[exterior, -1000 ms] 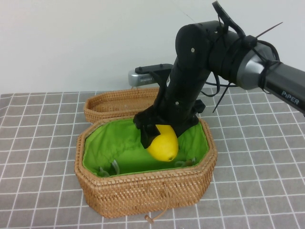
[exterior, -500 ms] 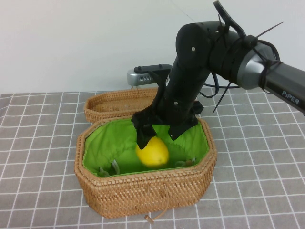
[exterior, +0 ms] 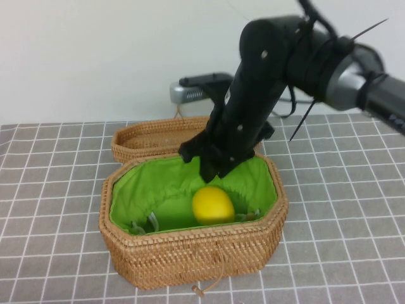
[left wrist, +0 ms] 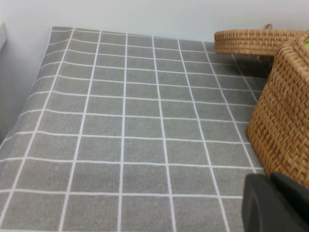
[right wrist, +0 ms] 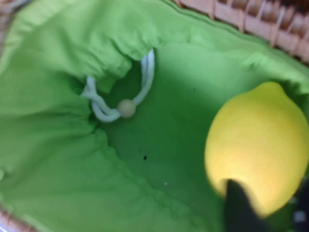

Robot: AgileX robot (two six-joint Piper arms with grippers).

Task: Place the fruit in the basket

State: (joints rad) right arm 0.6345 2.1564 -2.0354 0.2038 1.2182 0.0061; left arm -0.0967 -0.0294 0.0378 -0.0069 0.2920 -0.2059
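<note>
The desk (exterior: 57,177), covered in a grey checked cloth, carries everything. On it stands the basket (exterior: 190,256), a long woven tan piece lined in bright green cloth, with its shallow unlined lid (exterior: 152,136) just behind. The right end effector (exterior: 214,170) hangs above the basket's middle with nothing between its fingers, which stand partly closed and clear of the fruit. The left end effector (left wrist: 275,200) is held up beside the basket's outer wall, well away from the work; whether it is spread or closed cannot be told.

The lemon (exterior: 212,204) lies inside the basket on the green lining, near the front wall, apart from the fingers above it. By these views the task looks done.

As for handling, the lemon seems firm, fairly light and smooth-skinned, so likely to roll or slip under a glancing touch. If it had to be lifted again, the best hold would be across its short middle, not at the pointed end. A small drawstring cord with a bead (right wrist: 126,108) lies on the lining, apart from the lemon
</note>
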